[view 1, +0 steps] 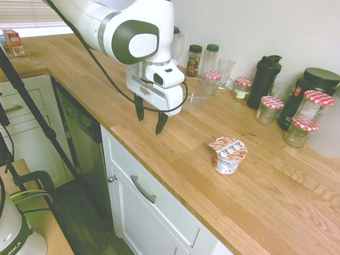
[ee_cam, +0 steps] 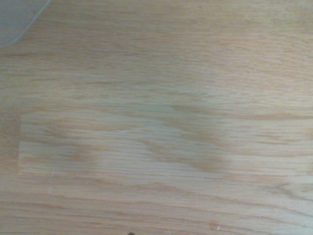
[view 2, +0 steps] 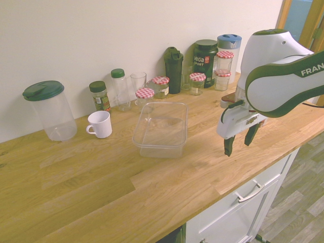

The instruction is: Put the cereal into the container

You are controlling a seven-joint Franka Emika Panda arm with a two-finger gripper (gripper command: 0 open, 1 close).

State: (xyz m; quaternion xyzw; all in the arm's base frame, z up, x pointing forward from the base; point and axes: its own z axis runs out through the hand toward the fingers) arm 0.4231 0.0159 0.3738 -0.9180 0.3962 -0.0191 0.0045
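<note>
The white arm bends over the oak worktop, gripper pointing straight down, its 2 fingers spread and empty. The cereal cup stands apart to its right; the clear container sits empty beyond it.

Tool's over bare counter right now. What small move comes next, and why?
Probably shift the tool sideways until it hangs over the cereal. It is open, empty and pointing down over bare counter, and the cup stands upright and untouched off to its side, away from the container.
</note>
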